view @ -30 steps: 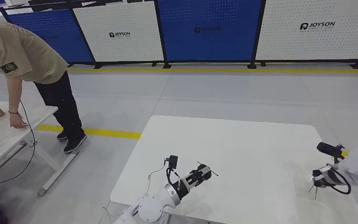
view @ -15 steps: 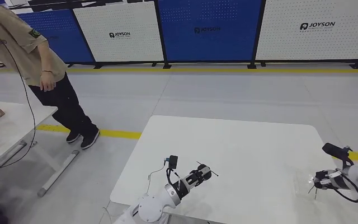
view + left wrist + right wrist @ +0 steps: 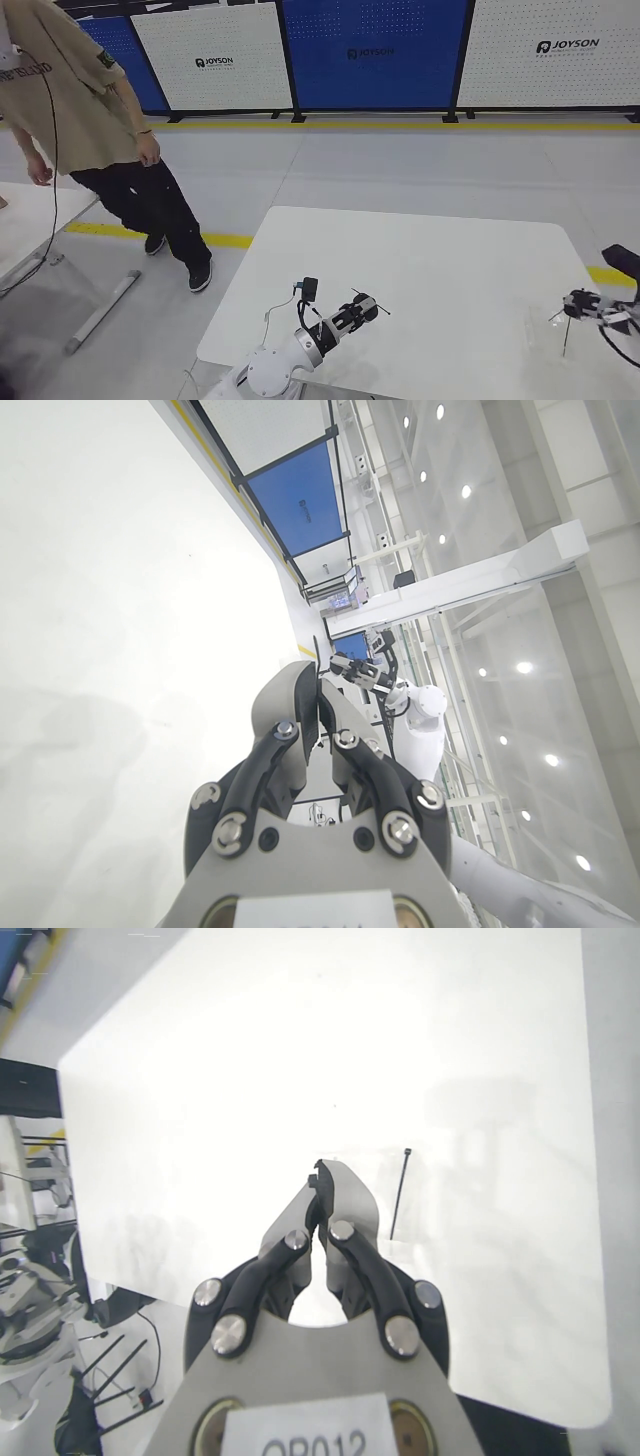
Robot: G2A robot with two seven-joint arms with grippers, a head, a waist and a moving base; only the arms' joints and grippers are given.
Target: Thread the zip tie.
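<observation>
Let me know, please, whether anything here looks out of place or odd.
One thin black plastic zip tie lies loose on the white table beside the shut right gripper, held by nothing, while the left gripper pinches a second black tie. Nothing looks spilled or damaged.

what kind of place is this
Probably an industrial hall or robot test area: blue and white pegboard partitions, a yellow floor line and a high ceiling with round lights.
</observation>
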